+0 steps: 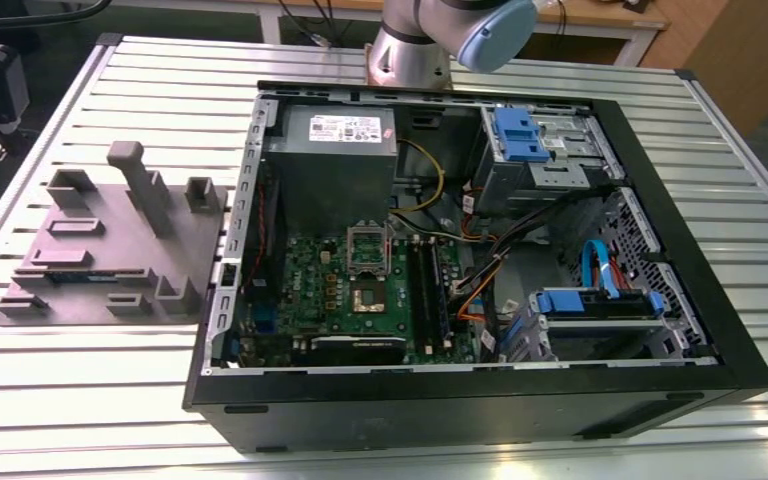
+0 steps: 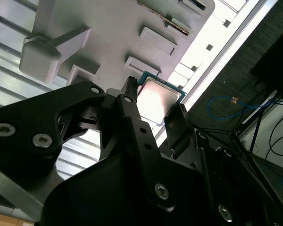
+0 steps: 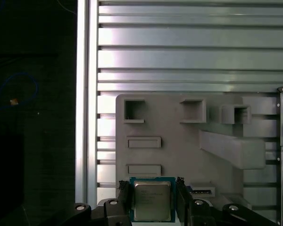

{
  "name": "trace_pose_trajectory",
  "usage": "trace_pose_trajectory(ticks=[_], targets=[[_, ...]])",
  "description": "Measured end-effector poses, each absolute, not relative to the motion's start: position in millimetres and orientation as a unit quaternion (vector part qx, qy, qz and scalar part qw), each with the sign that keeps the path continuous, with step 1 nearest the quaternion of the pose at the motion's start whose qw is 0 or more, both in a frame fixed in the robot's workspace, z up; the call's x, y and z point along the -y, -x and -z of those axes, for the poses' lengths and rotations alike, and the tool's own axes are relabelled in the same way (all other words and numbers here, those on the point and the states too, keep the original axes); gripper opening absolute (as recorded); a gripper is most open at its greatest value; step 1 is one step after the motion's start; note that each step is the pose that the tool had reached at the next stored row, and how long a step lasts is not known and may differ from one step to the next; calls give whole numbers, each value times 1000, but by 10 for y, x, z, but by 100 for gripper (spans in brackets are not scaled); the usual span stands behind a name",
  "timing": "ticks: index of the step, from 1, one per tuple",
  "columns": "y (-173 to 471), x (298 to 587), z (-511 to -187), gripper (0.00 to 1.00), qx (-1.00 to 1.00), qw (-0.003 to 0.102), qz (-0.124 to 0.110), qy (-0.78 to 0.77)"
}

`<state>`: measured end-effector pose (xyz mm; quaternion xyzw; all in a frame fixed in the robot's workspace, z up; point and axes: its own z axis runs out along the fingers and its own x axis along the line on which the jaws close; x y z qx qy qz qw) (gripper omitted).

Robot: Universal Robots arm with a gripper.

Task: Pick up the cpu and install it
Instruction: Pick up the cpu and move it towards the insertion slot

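Exterior view: an open computer case (image 1: 491, 410) lies on the slatted table (image 1: 117, 380), across the centre and the exterior view's right. Its motherboard (image 1: 357, 320) faces up, so I judge the socket (image 1: 368, 292) reachable from above. Cables (image 1: 480, 285) crowd just beside the board, a likely snag. A grey fixture block (image 1: 104, 250) sits at the exterior view's left

Second wrist view: my tool (image 2: 154, 101) is clenched on the cpu (image 2: 158, 98), its fingers (image 2: 175, 120) pressing opposite edges, probably to spare the underside

First wrist view: the cpu (image 3: 152, 200) hangs level in the tool (image 3: 152, 201), metal top toward the camera, with the block and table slats behind it
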<state>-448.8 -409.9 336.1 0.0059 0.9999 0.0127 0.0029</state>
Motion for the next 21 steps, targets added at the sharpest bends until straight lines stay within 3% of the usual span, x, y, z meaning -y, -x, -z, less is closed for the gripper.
trace_pose_trajectory(ticks=[21], targets=[[4488, 4099, -3406, 48, -1000, 3, -13, -6]])
